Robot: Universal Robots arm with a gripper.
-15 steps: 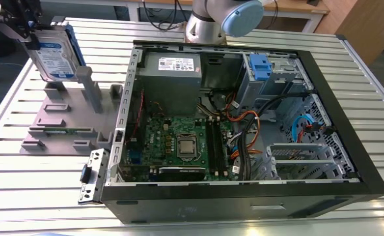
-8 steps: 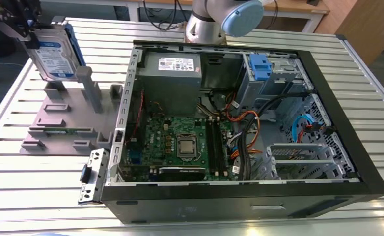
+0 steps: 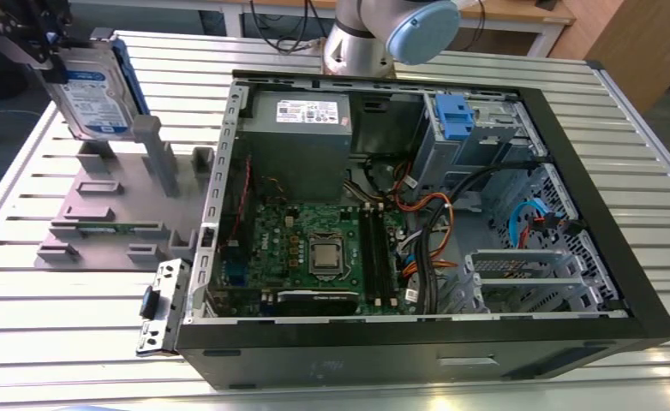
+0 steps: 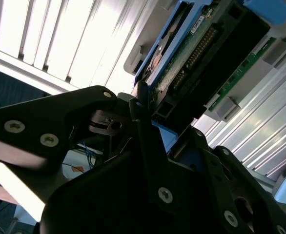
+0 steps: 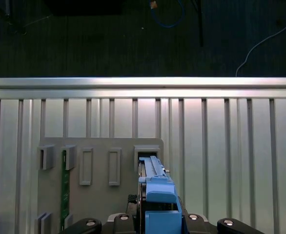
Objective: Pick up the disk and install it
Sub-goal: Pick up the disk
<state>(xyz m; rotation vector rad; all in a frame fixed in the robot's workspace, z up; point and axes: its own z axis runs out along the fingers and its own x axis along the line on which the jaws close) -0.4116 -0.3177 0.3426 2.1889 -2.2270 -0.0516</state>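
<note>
The disk (image 3: pixel 92 90) stands on edge at the far corner of the exterior view's left. Its white-and-blue label faces the camera and its blue bracket runs along the edge on the exterior view's right. The black fingers (image 3: pixel 40 41) are clenched on its upper end and hold it upright.

In the second wrist view the fingers (image 4: pixel 144 127) pinch the near end of the disk (image 4: pixel 196 48) from both sides. The disk's green circuit board and black connector edge reach away from them. In the first wrist view the disk's (image 5: pixel 157 195) blue bracket sits between the two finger bases and points down at a slot (image 5: pixel 145 153) in the grey fixture plate (image 5: pixel 99 195).

Whether the disk's lower edge touches that slot cannot be told. In the exterior view it hangs just over the raised blocks of the fixture plate (image 3: pixel 95 201).

A green memory stick (image 3: pixel 106 228) stands on its long edge in the plate's holders, well below the disk. The plate rests on a slatted aluminium surface (image 3: pixel 38 300).

Beside the plate, towards the exterior view's right, lies an open computer case (image 3: pixel 609 257). Inside it are a grey power supply (image 3: pixel 298 128), a green motherboard (image 3: pixel 312 248) and a small blue latch (image 3: pixel 454 116) at the drive bay. The arm's base (image 3: pixel 364 38) rises behind the case.
</note>
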